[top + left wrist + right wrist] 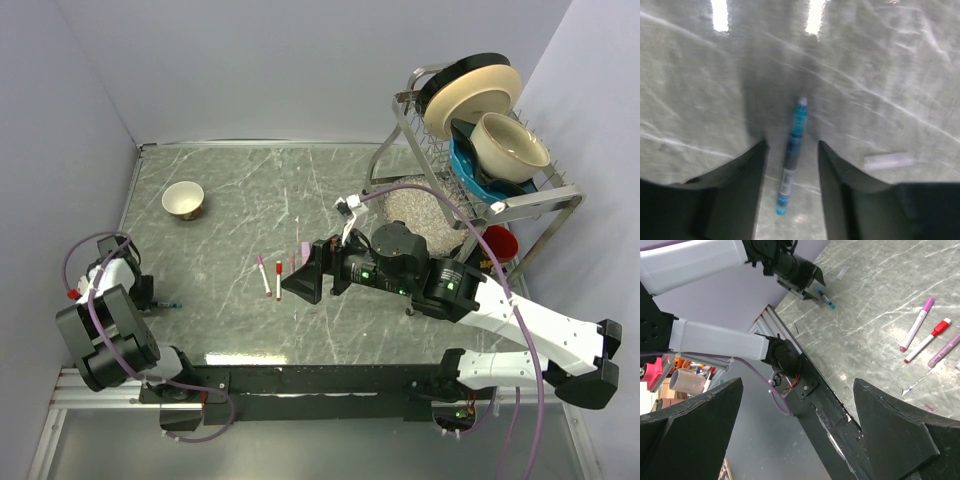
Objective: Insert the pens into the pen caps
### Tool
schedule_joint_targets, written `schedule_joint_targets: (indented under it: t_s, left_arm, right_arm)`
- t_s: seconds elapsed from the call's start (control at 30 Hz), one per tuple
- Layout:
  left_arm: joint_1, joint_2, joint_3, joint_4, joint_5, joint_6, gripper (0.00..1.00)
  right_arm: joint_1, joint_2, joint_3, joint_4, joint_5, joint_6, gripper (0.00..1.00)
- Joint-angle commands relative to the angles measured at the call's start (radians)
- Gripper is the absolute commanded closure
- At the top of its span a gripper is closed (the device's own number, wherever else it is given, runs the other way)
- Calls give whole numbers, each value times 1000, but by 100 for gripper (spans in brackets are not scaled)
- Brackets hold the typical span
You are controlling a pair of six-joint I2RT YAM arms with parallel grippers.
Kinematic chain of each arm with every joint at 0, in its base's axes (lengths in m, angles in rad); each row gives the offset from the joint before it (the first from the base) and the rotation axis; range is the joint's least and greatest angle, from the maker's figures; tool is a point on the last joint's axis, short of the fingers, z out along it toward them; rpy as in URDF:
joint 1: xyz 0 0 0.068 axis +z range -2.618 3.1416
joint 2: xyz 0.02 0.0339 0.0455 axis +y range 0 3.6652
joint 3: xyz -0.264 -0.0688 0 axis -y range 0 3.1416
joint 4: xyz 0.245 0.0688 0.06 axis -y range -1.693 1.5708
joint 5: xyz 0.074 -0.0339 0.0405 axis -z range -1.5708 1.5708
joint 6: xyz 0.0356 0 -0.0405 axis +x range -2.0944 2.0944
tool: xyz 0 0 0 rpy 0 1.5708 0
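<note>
Left gripper [791, 146] jaws half spread, straddling blue pen [791, 159], gaps both sides. Right gripper [797, 386] jaws spread wide, holding nothing.

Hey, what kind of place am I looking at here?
Likely a robotics lab test cell, not a real kitchen or office: two robot arms bolted to a walled-in marbled table, with staged props like a dish rack and loose pens.
</note>
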Motion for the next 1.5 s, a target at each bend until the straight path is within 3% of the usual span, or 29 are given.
schedule_joint_targets:
  t_s: [0.0, 0.13, 0.27, 0.37, 0.67, 0.87, 1.0, 1.17, 1.37, 1.47]
  left_arm:
    - [3, 6, -67, 67, 49, 5, 54]
    - [3, 1, -116, 94, 44, -4, 67]
    - [3, -8, -122, 71, 16, -13, 92]
    - [3, -39, -133, 54, 18, -16, 99]
    - [-7, -261, -72, -4, 167, 170, 99]
    - [-82, -456, -88, 76, 490, 324, 99]
    - [-238, -537, -93, 129, 642, 321, 99]
    - [-446, -550, -108, 313, 829, 235, 99]
    - [-624, -593, -79, 477, 882, 157, 99]
    - [-675, -625, -75, 533, 892, 117, 99]
  right_arm:
    - [13, -15, 49, 1, 36, 0, 1]
    - [16, -26, 40, 12, 39, 6, 1]
    - [20, -42, 28, 21, 47, 9, 1]
    - [23, -53, 20, 23, 53, 12, 1]
    - [22, -30, 12, -19, 87, 72, 1]
    - [20, 69, 43, -25, 38, 81, 1]
    - [3, 114, 23, 39, -14, 87, 3]
    - [-65, 190, 0, 134, -106, 87, 7]
    - [-135, 276, -21, 233, -244, 89, 26]
    - [-138, 315, -1, 254, -287, 96, 28]
